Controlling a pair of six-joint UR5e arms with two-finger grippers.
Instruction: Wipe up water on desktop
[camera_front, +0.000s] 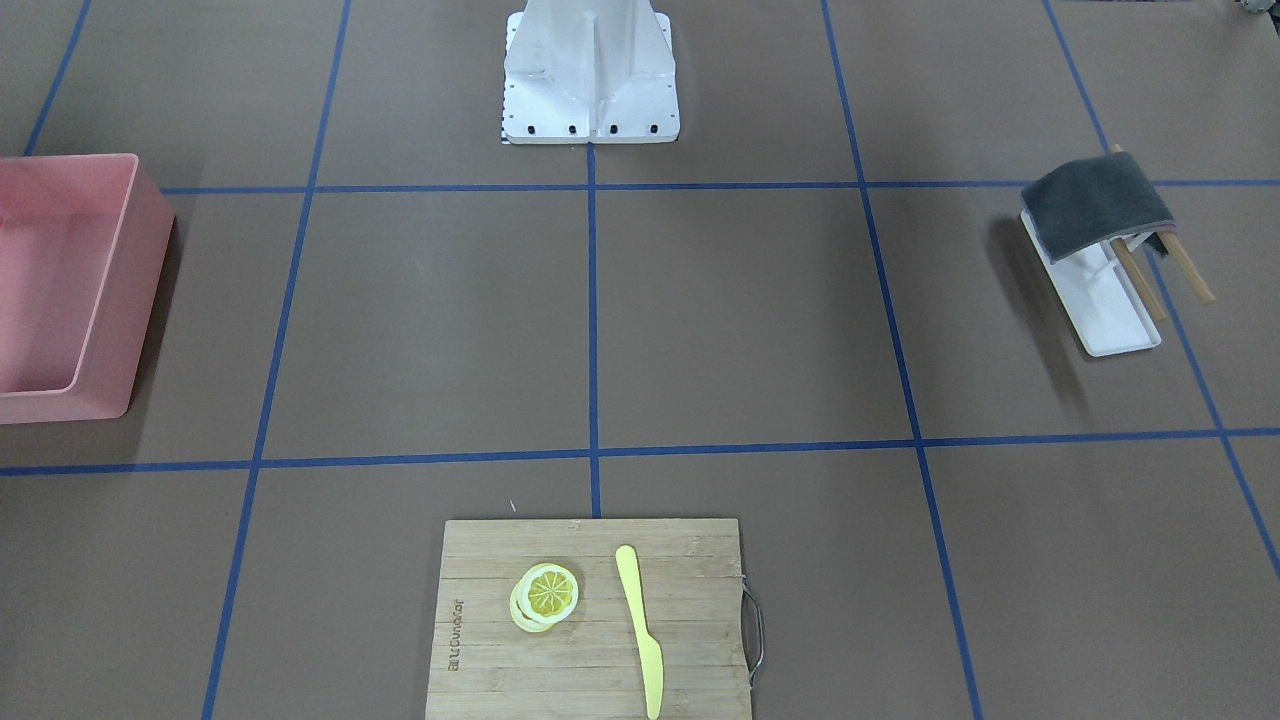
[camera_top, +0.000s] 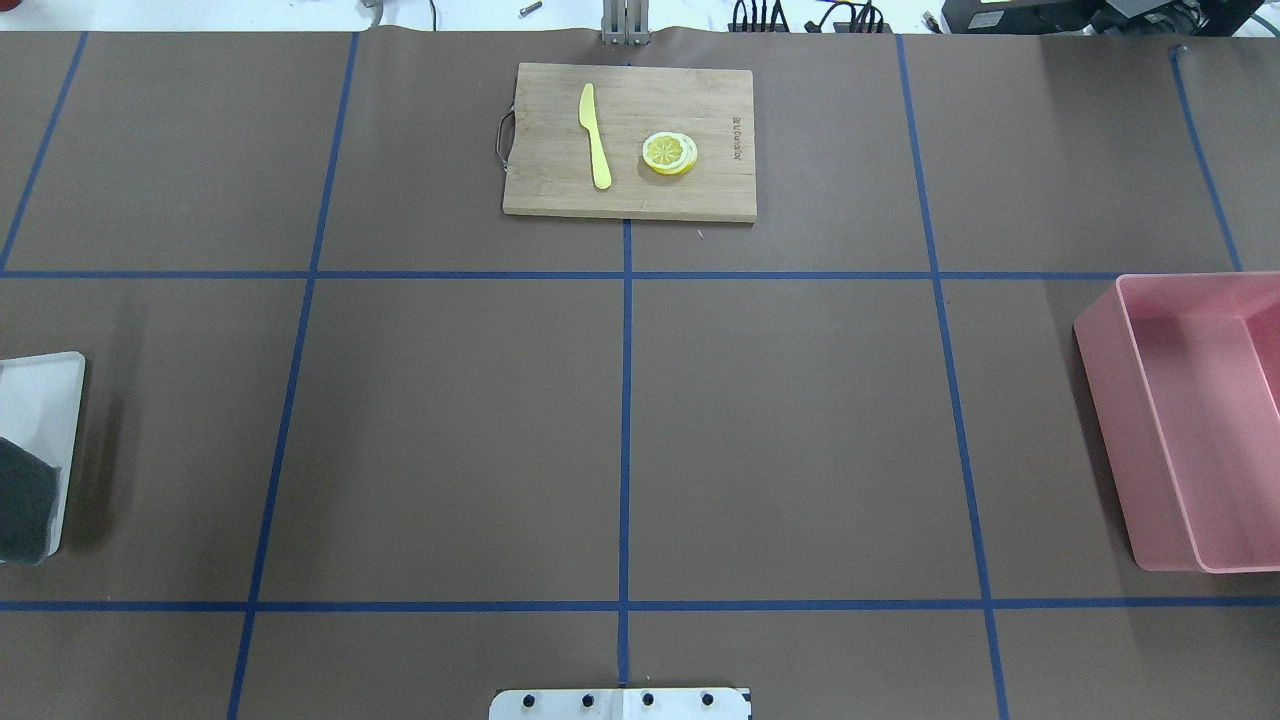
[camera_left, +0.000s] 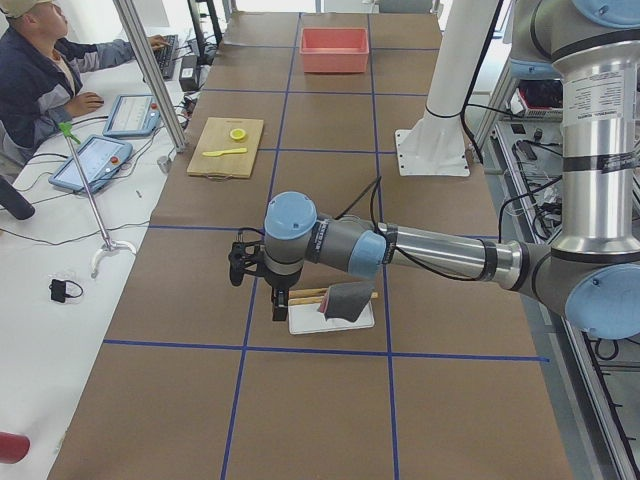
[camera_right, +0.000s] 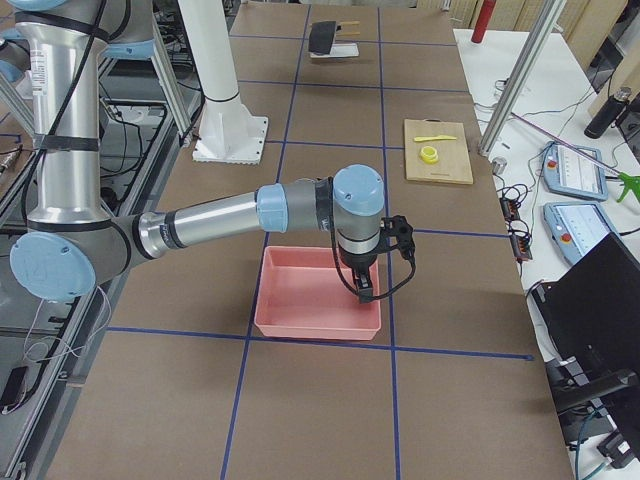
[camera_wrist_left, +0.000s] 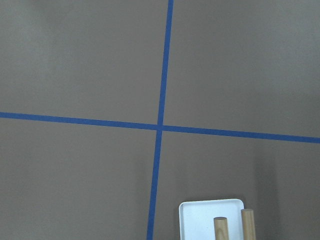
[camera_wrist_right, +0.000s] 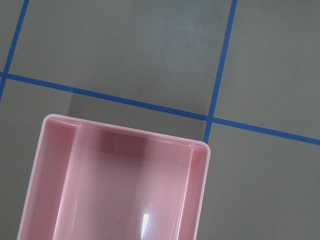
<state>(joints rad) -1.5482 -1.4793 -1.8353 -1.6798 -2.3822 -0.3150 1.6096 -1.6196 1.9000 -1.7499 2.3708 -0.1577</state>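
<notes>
I cannot tell whether the left claw (camera_left: 281, 298) or right claw (camera_right: 365, 288) is released or clenched, and a misjudged drop onto the grey cloth (camera_left: 347, 298) just beside the left claw could topple its rack (camera_front: 1105, 300) across the desk (camera_top: 450, 430) beneath.

Matte brown desktop (camera_top: 780, 430); glossy pink plastic bin (camera_wrist_right: 117, 195); bamboo board (camera_front: 560, 650).
</notes>
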